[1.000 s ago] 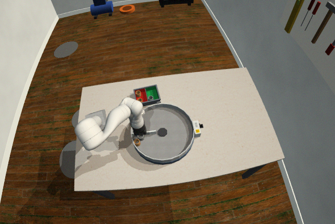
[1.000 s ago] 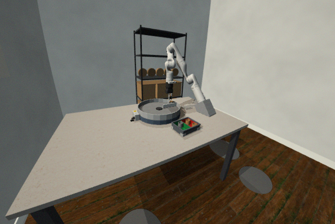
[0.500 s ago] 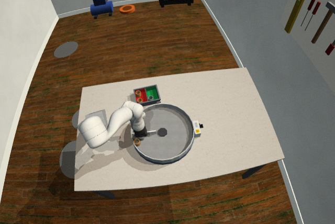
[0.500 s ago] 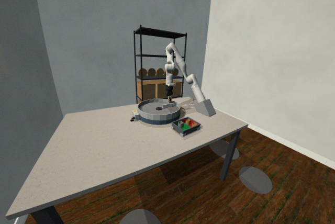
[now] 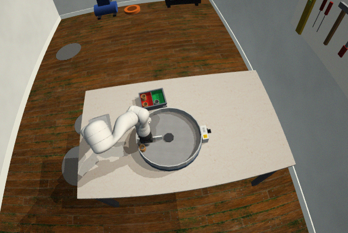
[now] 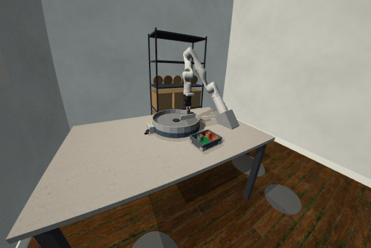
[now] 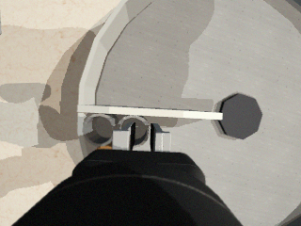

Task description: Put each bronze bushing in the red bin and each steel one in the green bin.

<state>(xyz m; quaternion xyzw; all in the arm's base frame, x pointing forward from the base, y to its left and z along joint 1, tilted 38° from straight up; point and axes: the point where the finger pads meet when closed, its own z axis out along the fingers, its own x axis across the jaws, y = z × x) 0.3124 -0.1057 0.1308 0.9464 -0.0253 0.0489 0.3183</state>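
Note:
My gripper [image 6: 188, 110] [image 7: 142, 133] is open, pointing down over the turntable [image 5: 179, 123] [image 6: 163, 120] [image 7: 150, 61], its fingers on either side of the right wall of a steel bushing [image 7: 133, 118]. Another steel bushing [image 7: 96, 137] stands beside it, nearer the rim. A bronze bushing [image 5: 143, 150] [image 7: 104, 148] is partly hidden by the gripper in the wrist view. The red bin [image 5: 149, 100] [image 6: 214, 135] holds two bronze bushings, one upper [image 5: 143, 98] and one lower [image 5: 144, 104]. The green bin [image 5: 159, 94] [image 6: 205, 141] holds one steel bushing [image 5: 156, 102] [image 6: 199, 138]. Finger contact cannot be told.
A pale straight bar [image 5: 156, 137] [image 6: 188, 116] [image 7: 160, 112] runs from the turntable rim toward its dark hub [image 5: 168, 137] [image 7: 240, 116], right beside the steel bushings. The raised rim surrounds the disc. A white control box [image 5: 204, 134] [image 6: 151, 127] sits outside the rim.

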